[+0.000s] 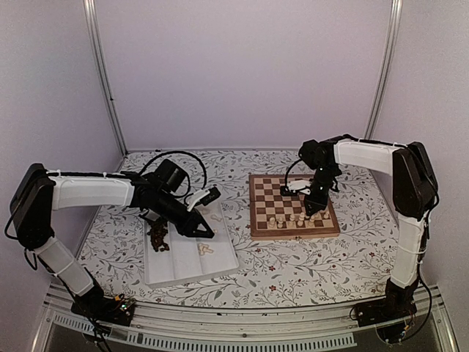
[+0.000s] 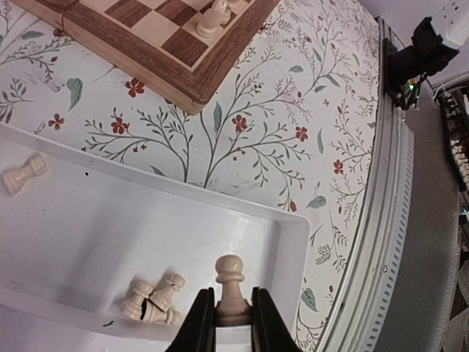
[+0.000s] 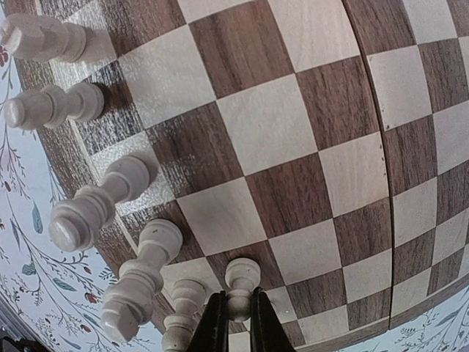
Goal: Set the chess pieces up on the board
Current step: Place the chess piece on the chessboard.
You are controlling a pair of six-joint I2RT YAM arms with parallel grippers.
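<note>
My left gripper is shut on the base of a pale cream pawn, held over the right compartment of the white tray. Three more cream pieces lie in a heap beside it, and another cream piece lies farther left. My right gripper is shut on a second cream pawn, whose base sticks out past the fingertips just above the board. Several cream pieces stand along the board's near edge. From above, the left gripper hangs over the tray and the right gripper over the board.
The tray lies left of the board on the flowered cloth. A heap of dark brown pieces fills its left compartment. A corner of the board's rim lies just beyond the tray. A metal rail runs along the table's near edge.
</note>
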